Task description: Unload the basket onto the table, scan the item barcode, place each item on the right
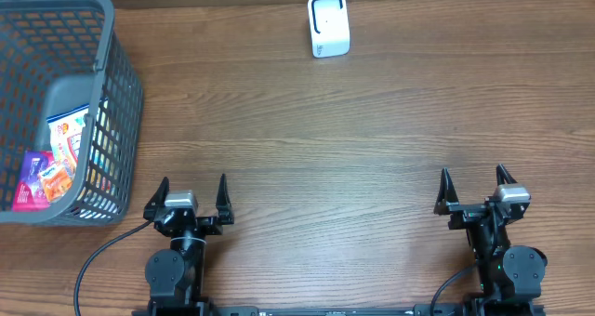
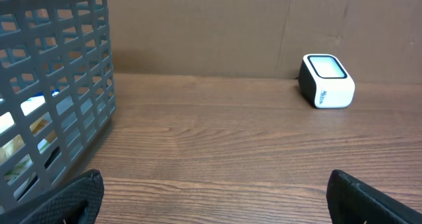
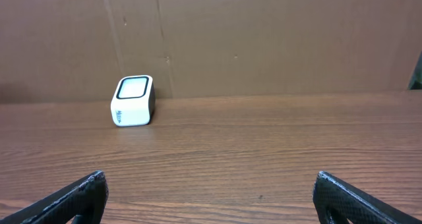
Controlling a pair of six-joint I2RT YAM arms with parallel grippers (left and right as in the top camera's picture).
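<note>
while the scanner [image 1: 328, 25] stands apart, left hand [image 1: 193, 186] and right hand [image 1: 473, 177] gape empty.

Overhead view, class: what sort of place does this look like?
Probably a mock shop checkout: a white barcode scanner stands on the wooden table, and a grey basket holds packaged snacks.

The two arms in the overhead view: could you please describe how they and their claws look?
Both arms are black, with round joint housings. The left claw and right claw each have two pointed, triangular black fingers and a small silver-grey block on top. A thin black cable curves away from the left claw. Close up, the fingers look matte.
</note>
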